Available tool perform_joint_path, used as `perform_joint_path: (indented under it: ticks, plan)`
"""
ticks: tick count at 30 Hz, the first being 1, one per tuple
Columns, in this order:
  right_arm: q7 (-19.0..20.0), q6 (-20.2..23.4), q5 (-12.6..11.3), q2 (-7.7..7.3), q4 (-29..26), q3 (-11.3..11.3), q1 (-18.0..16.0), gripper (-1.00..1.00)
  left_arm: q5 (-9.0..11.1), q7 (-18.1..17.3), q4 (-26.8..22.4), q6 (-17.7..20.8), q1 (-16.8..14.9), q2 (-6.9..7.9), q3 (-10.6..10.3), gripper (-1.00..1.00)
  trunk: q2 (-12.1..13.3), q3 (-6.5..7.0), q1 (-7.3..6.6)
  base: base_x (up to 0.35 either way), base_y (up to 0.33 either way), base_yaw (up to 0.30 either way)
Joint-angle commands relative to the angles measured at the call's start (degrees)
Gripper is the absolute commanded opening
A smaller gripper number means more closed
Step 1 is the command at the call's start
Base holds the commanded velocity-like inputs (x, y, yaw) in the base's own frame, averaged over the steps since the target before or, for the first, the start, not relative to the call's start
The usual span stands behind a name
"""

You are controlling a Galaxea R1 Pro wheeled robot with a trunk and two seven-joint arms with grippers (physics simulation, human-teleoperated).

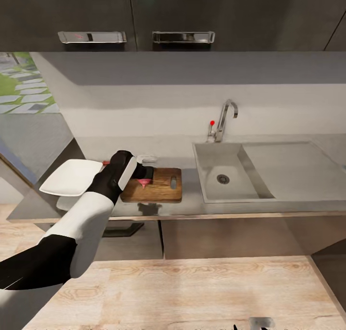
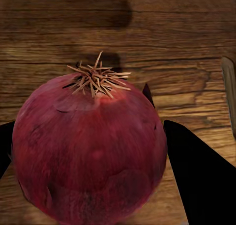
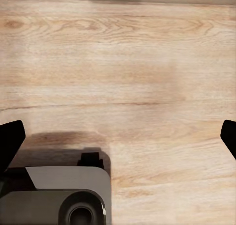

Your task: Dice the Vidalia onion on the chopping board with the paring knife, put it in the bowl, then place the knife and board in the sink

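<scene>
At lower left of the head frame, my left arm reaches over the countertop [image 1: 192, 202]; the left gripper [image 1: 143, 176] holds the Vidalia onion [image 2: 88, 151], red-skinned here, over the chopping board [image 1: 161, 189]. Its fingers [image 2: 196, 176] flank the bulb and seem pressed to it, though contact is hard to confirm. I should set it down flat mid-board before releasing. The right gripper [image 3: 118, 136] hangs wide apart over the floor. Further back at centre-right lies the sink [image 1: 230, 171]; the bowl [image 1: 72, 176] sits left of the board.

head high, facing countertop [image 1: 192, 202]; left wrist close over chopping board [image 2: 162, 33], shared.
</scene>
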Motion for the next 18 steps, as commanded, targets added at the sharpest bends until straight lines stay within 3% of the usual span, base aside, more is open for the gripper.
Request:
perform_joint_path:
  ticks: [1,18]
  plan:
    - [-0.23,-0.23,0.6,0.01,0.09,-0.33,-0.06,1.0,0.52,0.45,-0.04,0.19,-0.05,0.02,-0.14,-1.0,-0.11,-0.19,0.03,0.015,0.006,0.0]
    - [-0.23,-0.23,0.6,0.01,0.07,-0.33,-0.06,1.0,0.52,0.45,-0.04,0.1,1.07,0.02,-0.14,-1.0,-0.11,-1.75,0.03,0.002,0.001,0.0]
